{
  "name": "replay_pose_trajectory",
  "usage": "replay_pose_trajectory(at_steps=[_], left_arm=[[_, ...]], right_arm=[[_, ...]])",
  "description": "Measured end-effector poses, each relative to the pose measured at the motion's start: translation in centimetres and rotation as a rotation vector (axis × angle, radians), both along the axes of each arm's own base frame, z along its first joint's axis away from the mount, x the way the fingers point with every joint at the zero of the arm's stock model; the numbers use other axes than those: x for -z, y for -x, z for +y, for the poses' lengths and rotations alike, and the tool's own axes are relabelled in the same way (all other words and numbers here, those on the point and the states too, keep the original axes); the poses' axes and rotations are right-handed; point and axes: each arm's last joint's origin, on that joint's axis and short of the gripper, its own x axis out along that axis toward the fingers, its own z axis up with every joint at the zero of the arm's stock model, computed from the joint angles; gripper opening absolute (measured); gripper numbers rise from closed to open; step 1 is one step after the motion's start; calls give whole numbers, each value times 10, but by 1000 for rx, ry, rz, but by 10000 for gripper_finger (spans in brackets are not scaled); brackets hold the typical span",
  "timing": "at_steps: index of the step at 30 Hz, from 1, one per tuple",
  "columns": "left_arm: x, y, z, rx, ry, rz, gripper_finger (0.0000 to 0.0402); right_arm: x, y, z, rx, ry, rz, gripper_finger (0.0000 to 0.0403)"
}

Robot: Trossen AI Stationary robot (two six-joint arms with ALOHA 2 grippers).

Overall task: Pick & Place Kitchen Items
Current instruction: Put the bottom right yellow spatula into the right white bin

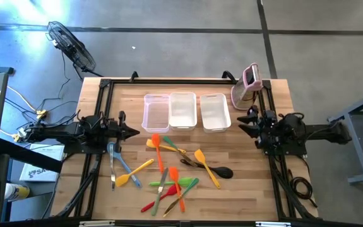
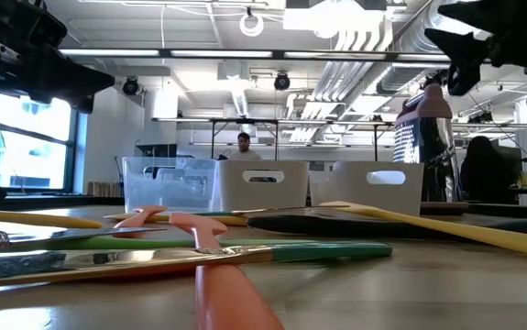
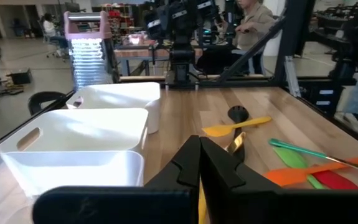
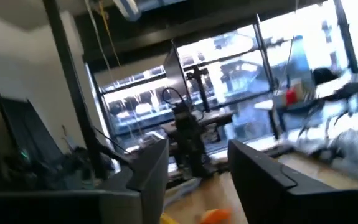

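Start of a pick: utensils (image 1: 168,170) lie scattered mid-bench (image 1: 250,202), tubs (image 1: 182,110) hold none. Right hand (image 1: 245,122) raised at bench edge, fingers parted, empty. Left hand (image 1: 134,132) shut, empty. Next: reach down to a utensil handle.

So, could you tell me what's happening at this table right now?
Nothing is being handled yet. The utensils lie scattered on the near half of the wooden table, and none is in the three tubs behind them. The left gripper hangs shut at the table's left side, empty. The right gripper hangs at the right side near the pink-and-white gadget, fingers apart, holding nothing.
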Motion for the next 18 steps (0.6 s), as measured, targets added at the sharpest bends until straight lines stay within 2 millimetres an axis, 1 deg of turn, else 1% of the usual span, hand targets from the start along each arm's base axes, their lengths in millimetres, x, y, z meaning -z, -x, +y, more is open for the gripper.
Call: replay_pose_trajectory(at_steps=[4,7,9,11,14,18], left_arm=[[-1,0,3,-89,10,-7,1],[-1,0,3,-111,71,-14,1],[-1,0,3,-112,91,-15,1],[-1,0,3,-113,100,-17,1],[-1,0,3,-110,101,-19,1],[0,0,2,-71,101,-7,1]], right_arm=[[-31,-6,3,47,201,-3,170],[-54,-19,7,39,258,56,164],[-64,-33,11,36,248,169,156],[-69,-47,16,33,211,319,149],[-82,-66,28,18,113,560,140],[-105,-87,48,29,-12,783,132]])
